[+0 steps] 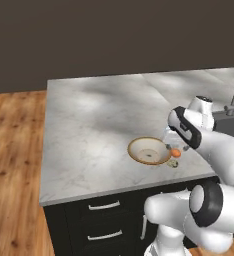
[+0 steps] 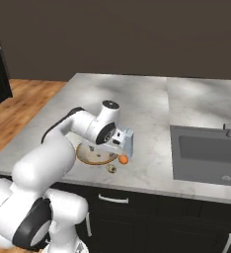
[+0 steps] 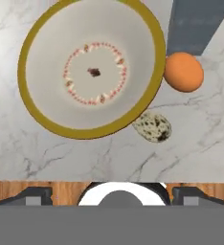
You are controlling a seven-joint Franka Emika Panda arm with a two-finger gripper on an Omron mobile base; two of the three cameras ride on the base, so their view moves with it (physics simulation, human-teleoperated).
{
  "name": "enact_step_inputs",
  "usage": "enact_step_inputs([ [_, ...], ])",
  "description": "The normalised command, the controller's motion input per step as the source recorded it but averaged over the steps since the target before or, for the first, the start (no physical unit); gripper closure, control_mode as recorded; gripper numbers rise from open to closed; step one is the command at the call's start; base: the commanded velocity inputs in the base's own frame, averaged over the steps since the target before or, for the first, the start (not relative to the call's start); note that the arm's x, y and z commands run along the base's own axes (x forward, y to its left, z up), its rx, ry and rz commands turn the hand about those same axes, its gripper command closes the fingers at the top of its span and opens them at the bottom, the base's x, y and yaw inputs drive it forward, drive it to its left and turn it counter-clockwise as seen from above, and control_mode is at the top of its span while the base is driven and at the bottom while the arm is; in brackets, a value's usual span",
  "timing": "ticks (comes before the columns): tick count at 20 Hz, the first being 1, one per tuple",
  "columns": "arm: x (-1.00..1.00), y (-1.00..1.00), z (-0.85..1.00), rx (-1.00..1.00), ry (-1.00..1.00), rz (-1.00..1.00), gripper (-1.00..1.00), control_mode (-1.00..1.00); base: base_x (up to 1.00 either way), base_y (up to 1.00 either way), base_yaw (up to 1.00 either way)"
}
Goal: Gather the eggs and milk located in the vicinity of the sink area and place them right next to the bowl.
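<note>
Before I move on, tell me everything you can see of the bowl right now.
The bowl is shallow and round, cream inside with a golden-brown rim and a ring of small reddish speckles around a dark spot at its centre. It looks like glazed ceramic, sits upright on the marble counter near the front edge, and holds nothing. The orange-brown egg and the pale speckled egg lie right against its rim; the blue milk carton stands just beyond the orange-brown egg.
</note>
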Motion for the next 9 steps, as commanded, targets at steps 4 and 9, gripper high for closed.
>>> enact_step_inputs([
  [4, 0.00, 0.47, 0.09, -0.37, -0.08, -0.35, -1.00, -1.00, 0.00, 0.00, 0.00],
  [9, -0.03, 0.21, 0.20, -0.16, -0.03, -0.13, -1.00, -1.00, 0.00, 0.00, 0.00],
])
